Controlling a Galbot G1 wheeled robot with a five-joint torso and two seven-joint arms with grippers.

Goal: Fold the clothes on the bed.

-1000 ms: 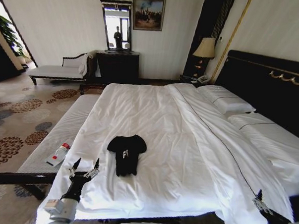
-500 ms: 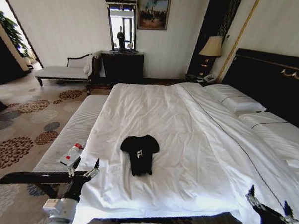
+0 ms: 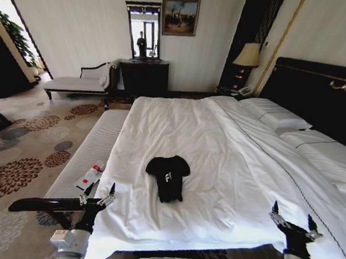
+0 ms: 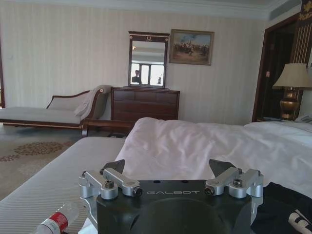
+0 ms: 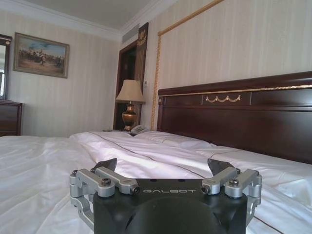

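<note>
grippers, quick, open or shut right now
Left gripper: open, holding nothing, at the bed's near edge.
Right gripper: open, holding nothing.

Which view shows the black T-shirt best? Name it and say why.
The head view: the whole black T-shirt lies in sight on the white bed, ahead of the open left gripper. The left wrist view catches just a dark edge of it with part of the white lettering. The right wrist view looks toward the headboard.

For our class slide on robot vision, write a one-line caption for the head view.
Black T-shirt lies on the white bed; the left gripper and right gripper hover open at its near edge.
</note>
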